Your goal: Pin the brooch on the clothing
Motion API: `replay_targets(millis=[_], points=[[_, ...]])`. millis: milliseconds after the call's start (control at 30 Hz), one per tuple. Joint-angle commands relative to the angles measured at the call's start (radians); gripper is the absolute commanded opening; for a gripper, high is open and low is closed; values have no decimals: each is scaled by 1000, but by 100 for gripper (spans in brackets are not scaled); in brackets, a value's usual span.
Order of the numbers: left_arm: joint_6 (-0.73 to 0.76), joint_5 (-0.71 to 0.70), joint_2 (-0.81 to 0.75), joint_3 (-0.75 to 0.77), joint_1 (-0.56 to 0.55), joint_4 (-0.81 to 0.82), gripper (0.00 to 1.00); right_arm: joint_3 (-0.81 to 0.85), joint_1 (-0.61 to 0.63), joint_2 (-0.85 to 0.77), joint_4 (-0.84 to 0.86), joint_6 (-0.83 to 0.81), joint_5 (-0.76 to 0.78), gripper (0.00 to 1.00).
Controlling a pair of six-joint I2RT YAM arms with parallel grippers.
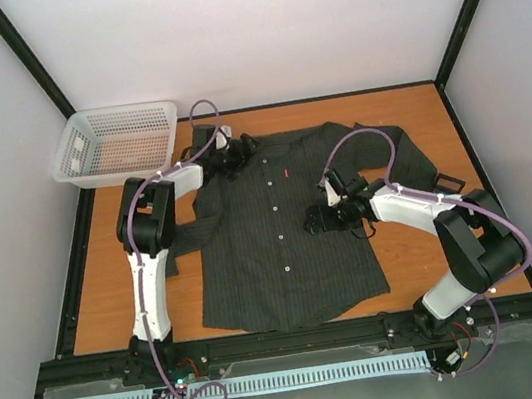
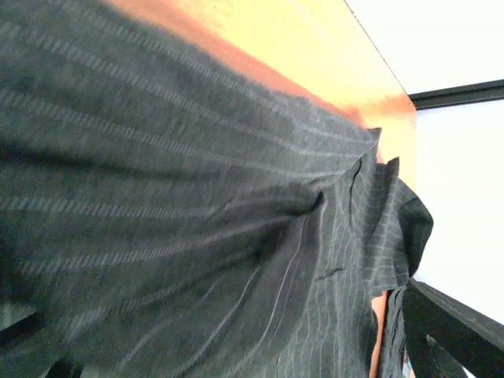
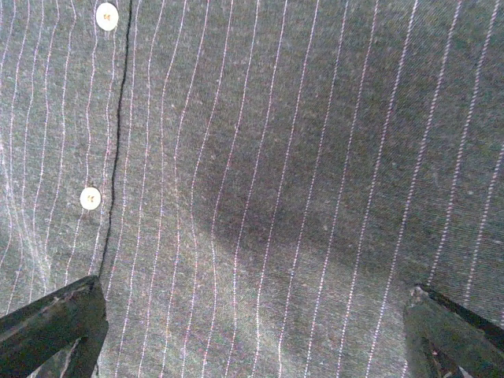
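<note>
At the far left corner of the table stands a white basket, and I cannot tell whether anything lies in it; the brooch shows in none of the views, so the plainest risk is that both arms are busy with cloth while neither has the pin. Just right of the basket, the left gripper sits at the collar, its jaws wide and holding nothing, with fabric pressed close and blurred before its camera. If it closes there and pulls, it would likely drag the shoulder and rumple the flat front. The shirt lies spread face up in the middle of the table, its buttons running down the centre and the red tag just beside them. To the right of the button row, the right gripper hovers low over the smooth chest panel, fingers spread wide and empty. Pressing down and pinching here could gather front and back layers together, so a pin driven later might catch both, or the fold might shift the chosen spot.
</note>
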Motion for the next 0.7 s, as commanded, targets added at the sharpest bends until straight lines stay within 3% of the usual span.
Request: replay_targets(millis=[0, 133, 267, 400, 533, 667], points=[[-17, 45, 42, 132, 5, 115, 100, -16, -10, 23, 23, -18, -30, 100], [-17, 93, 113, 263, 52, 256, 100, -19, -10, 28, 19, -19, -47, 100], [-125, 180, 264, 494, 137, 368, 100, 1, -10, 24, 4, -23, -46, 100], [-105, 240, 377, 810, 171, 182, 100, 43, -11, 20, -28, -36, -29, 100], [25, 270, 265, 735, 171, 3, 100, 91, -18, 14, -42, -55, -13, 100], [232, 232, 64, 545, 157, -155, 100, 157, -43, 30, -49, -71, -9, 100]])
